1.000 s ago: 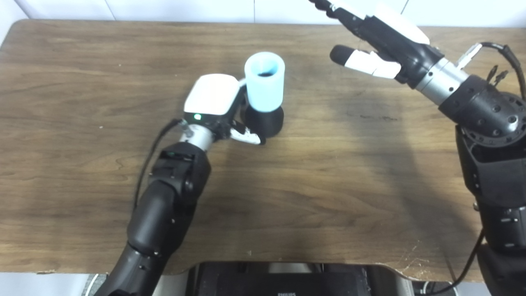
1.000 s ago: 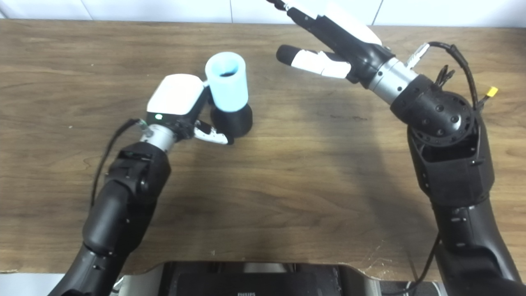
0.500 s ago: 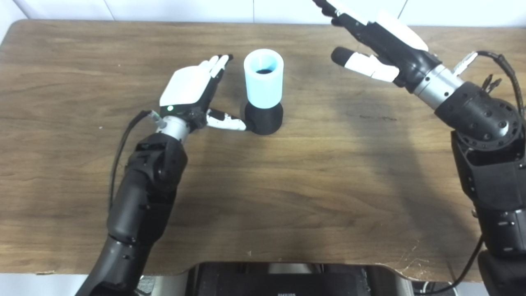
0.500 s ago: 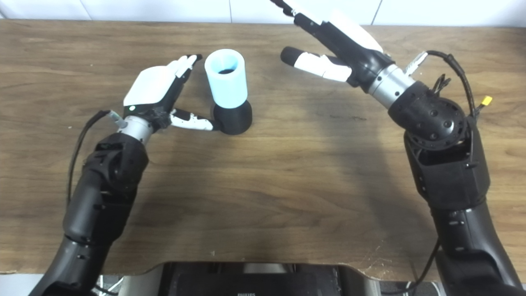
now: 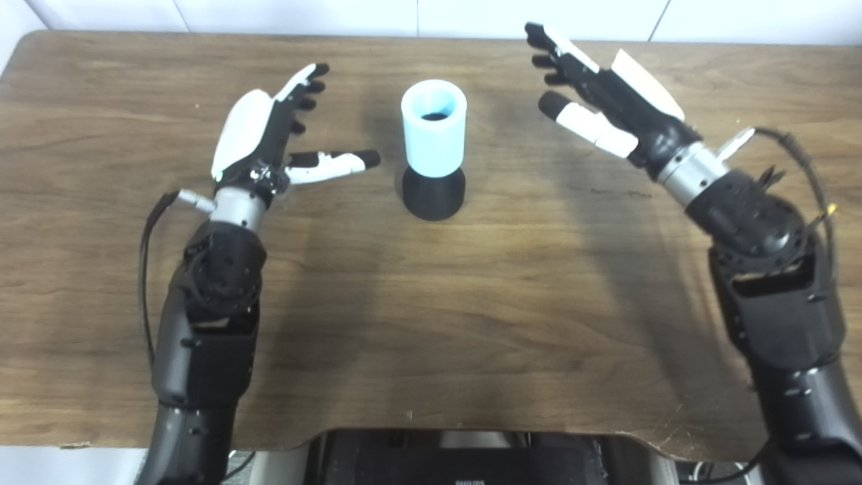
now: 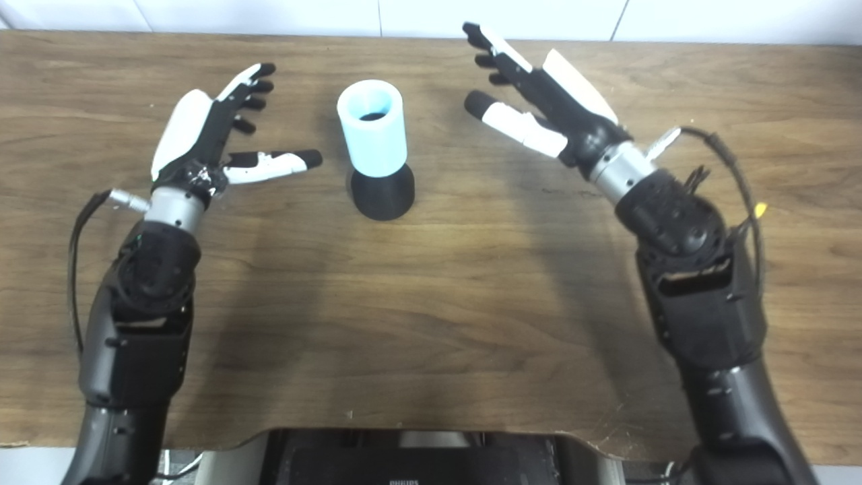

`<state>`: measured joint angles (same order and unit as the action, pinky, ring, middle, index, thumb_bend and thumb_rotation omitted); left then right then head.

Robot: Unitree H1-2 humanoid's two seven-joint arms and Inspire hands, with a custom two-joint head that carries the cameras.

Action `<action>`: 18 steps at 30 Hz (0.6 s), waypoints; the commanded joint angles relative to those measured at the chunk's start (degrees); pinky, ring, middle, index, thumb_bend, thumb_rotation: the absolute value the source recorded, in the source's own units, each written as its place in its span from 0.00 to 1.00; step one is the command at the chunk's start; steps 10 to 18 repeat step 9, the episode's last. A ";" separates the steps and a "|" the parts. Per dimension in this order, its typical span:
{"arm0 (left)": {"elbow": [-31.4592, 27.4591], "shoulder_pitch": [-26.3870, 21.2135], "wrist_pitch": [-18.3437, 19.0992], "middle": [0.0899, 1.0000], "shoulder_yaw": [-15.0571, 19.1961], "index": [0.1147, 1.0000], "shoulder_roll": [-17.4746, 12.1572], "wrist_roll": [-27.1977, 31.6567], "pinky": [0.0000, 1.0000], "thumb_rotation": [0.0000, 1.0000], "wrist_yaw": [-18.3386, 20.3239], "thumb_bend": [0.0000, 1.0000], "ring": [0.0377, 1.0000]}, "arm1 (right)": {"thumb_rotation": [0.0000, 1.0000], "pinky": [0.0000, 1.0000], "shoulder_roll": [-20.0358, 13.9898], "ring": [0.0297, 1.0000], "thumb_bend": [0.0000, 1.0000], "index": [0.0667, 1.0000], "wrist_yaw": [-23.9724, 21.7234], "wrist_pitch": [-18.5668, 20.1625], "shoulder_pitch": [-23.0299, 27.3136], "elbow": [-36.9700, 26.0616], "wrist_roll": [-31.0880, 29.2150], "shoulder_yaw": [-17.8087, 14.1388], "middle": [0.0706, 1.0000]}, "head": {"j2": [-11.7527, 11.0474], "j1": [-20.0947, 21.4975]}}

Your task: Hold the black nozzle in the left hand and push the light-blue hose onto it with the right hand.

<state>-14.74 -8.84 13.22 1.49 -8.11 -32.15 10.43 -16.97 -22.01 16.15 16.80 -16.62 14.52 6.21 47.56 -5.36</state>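
The black nozzle [image 5: 434, 195] stands upright on its flared base near the middle of the wooden table [image 5: 471, 316]. The light-blue hose [image 5: 433, 128] sits on top of it, open end up. My left hand [image 5: 269, 138] is open to the left of the pair, fingers spread, thumb pointing toward the hose without touching it. My right hand [image 5: 606, 108] is open to the right, also apart from it, holding nothing.
A black device [image 5: 465, 458] sits below the table's front edge. A white wall [image 5: 417, 13] runs behind the far edge. Cables hang from both wrists.
My left hand let go of the nozzle's base, opened and drew back to the left. My right hand came down and slightly toward me. The nozzle and hose stayed standing.
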 commanded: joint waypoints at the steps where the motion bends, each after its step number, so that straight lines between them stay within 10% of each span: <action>1: -3.14 -0.01 -0.57 0.80 2.14 0.89 1.77 4.86 0.67 0.55 -3.00 0.78 0.76 | 1.00 0.93 1.21 0.98 0.55 1.00 2.00 0.45 0.56 -0.70 -2.83 -1.92 1.00 | -0.45 0.06; 7: -2.75 2.88 -3.32 0.85 5.42 0.94 4.51 12.91 0.72 0.76 -6.90 0.46 0.81 | 1.00 0.99 7.97 1.00 0.58 1.00 4.72 5.26 -2.74 0.89 -12.87 -7.14 1.00 | -4.99 0.21; 18: -1.28 3.16 -5.24 0.88 5.60 0.92 3.90 15.44 0.75 0.83 -7.05 0.43 0.84 | 1.00 1.00 9.02 1.00 0.51 1.00 5.44 3.79 -3.74 2.04 -14.04 -7.60 1.00 | -6.87 0.73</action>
